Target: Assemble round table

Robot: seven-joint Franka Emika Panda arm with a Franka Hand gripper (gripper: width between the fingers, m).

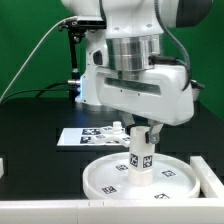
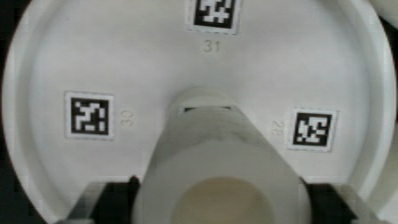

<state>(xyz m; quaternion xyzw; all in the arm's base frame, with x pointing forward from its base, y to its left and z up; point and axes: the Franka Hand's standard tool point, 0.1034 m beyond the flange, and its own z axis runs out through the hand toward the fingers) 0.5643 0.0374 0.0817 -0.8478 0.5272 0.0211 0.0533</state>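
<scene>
The large rimmed round disc (image 1: 105,178) lies flat on the black table near the front. The short cylindrical post (image 1: 140,158), tagged on its side, stands upright on the disc's middle. My gripper (image 1: 141,133) comes down from above and is shut on the post's upper end. In the wrist view the post (image 2: 217,150) fills the gap between my black fingers (image 2: 118,203), which press on both of its sides, and the disc (image 2: 107,60) with its tags spreads out beyond it. A small white part, perhaps the cross-shaped foot (image 1: 118,128), lies behind the post, partly hidden.
The marker board (image 1: 82,135) lies flat on the table behind the disc, toward the exterior view's left. A white wall (image 1: 50,212) runs along the front edge. Another white block (image 1: 210,175) sits at the exterior view's right.
</scene>
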